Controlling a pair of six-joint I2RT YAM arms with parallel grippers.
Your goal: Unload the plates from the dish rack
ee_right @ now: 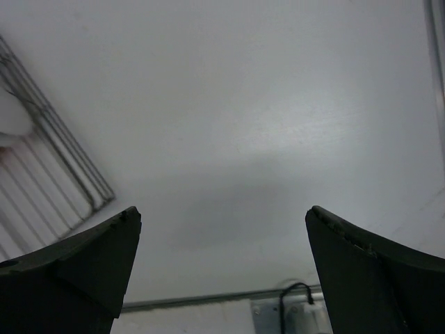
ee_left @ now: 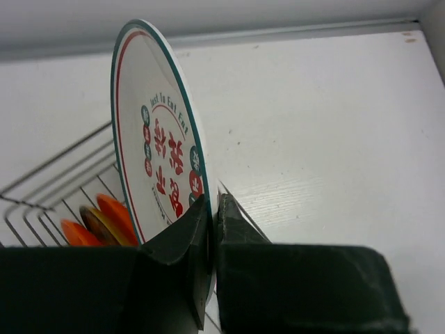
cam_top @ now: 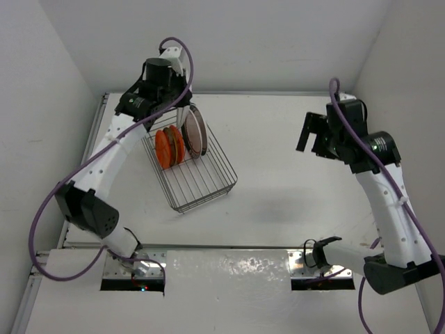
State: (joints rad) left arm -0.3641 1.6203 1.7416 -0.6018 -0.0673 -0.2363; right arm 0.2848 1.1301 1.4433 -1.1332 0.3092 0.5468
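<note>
Wire dish rack (cam_top: 208, 182) holds orange plates (cam_top: 170, 147); teal-rimmed plate (ee_left: 156, 132) clamped.

1. The teal-rimmed plate (ee_left: 156, 139), clamped in my left pincer (ee_left: 213, 202), looks glossy and smooth: hard white glaze with printed marks.
2. That pincer's fingers (ee_left: 174, 243) look like matt black plastic, faintly grainy.
3. Under that pincer, the dish rack (cam_top: 206, 182) is thin dark metal wire with a dull sheen.
4. The orange plates (ee_left: 115, 212) beside the pincer look smooth and shiny.
5. Beyond the pincer, the desk (ee_left: 334, 139) is white, smooth and softly reflective.
6. My right pincer (ee_right: 222, 211) shows matt dark plastic too, slightly rough at the edges.
</note>
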